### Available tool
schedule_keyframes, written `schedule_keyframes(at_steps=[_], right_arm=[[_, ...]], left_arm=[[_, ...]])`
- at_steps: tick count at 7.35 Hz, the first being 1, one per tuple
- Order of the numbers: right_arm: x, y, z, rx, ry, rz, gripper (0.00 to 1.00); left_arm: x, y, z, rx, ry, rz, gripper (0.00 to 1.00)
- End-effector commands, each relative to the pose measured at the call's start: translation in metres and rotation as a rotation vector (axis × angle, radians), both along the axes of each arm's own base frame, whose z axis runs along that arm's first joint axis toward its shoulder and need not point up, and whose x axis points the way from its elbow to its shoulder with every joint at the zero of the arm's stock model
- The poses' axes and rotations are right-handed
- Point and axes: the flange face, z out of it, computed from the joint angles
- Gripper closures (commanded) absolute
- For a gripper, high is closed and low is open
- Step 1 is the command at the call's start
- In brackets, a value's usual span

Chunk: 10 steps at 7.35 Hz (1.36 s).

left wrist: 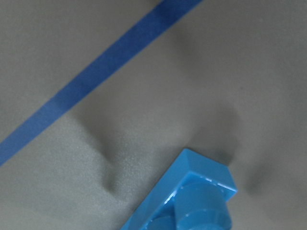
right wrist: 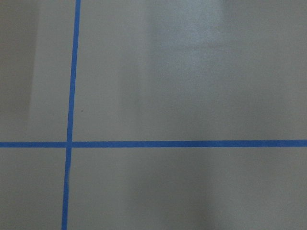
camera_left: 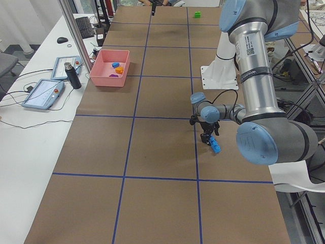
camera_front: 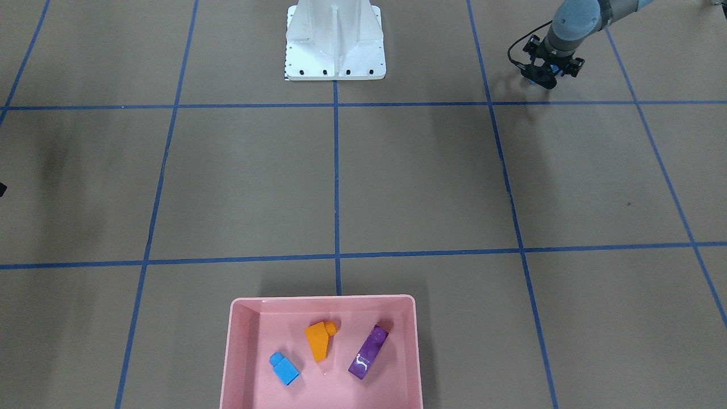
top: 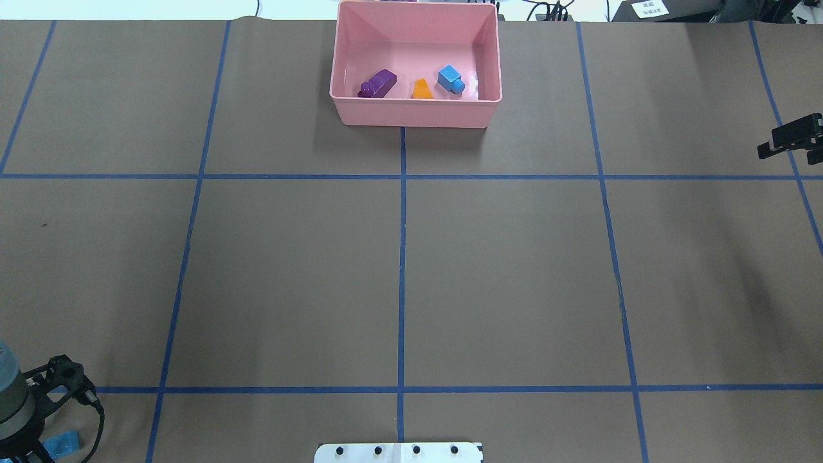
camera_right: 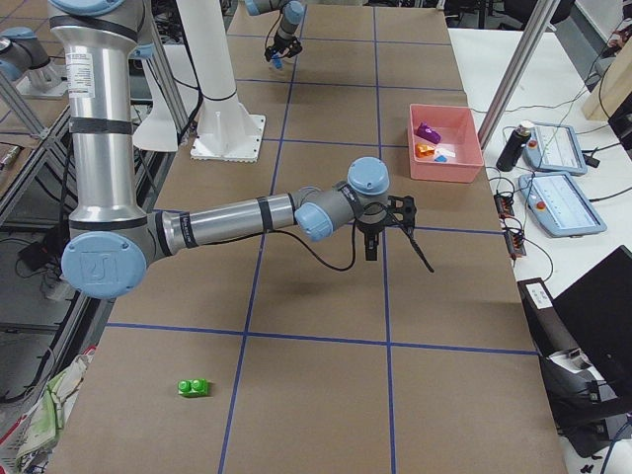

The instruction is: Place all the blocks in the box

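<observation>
The pink box (camera_front: 324,300) stands at the table's far edge, also in the overhead view (top: 415,119). In it lie the purple sloped brick (camera_front: 369,352), the orange sloped brick (camera_front: 319,339) and the small light-blue brick (camera_front: 284,367). The long light-blue brick (top: 62,444) lies on the table near the robot's base, on its left. My left gripper (camera_front: 543,79) is low over it, open; its finger shadows flank the brick's end (left wrist: 192,201). The green brick (camera_right: 193,387) lies far off on the robot's right. My right gripper (camera_right: 385,242) hovers open and empty over bare table.
The white base plate (camera_front: 335,62) sits at the robot's side of the table. Blue tape lines divide the brown table top. A dark bottle (camera_left: 71,76) and tablets stand on the side bench next to the box.
</observation>
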Motion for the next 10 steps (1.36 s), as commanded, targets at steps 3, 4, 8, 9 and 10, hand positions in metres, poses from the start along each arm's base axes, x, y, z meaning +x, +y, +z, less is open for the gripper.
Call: schedule_keyframes(at_steps=[3, 4, 8, 9, 10], right_arm=[[0.016, 0.012, 0.019, 0.016, 0.021, -0.016, 0.00], [0.024, 0.016, 0.025, 0.023, 0.028, -0.017, 0.00], [0.053, 0.055, 0.076, 0.069, 0.086, -0.089, 0.00], [0.061, 0.071, 0.093, 0.085, 0.105, -0.123, 0.00], [0.066, 0.086, 0.108, 0.056, 0.116, -0.124, 0.00]], left_arm=[[0.007, 0.000, -0.014, 0.009, 0.032, 0.007, 1.00], [-0.001, 0.000, -0.036, 0.017, 0.064, -0.005, 1.00], [-0.043, -0.025, -0.134, 0.027, 0.252, -0.107, 1.00], [-0.052, -0.050, -0.147, -0.005, 0.299, -0.171, 1.00], [-0.069, -0.079, -0.161, -0.009, 0.350, -0.251, 1.00]])
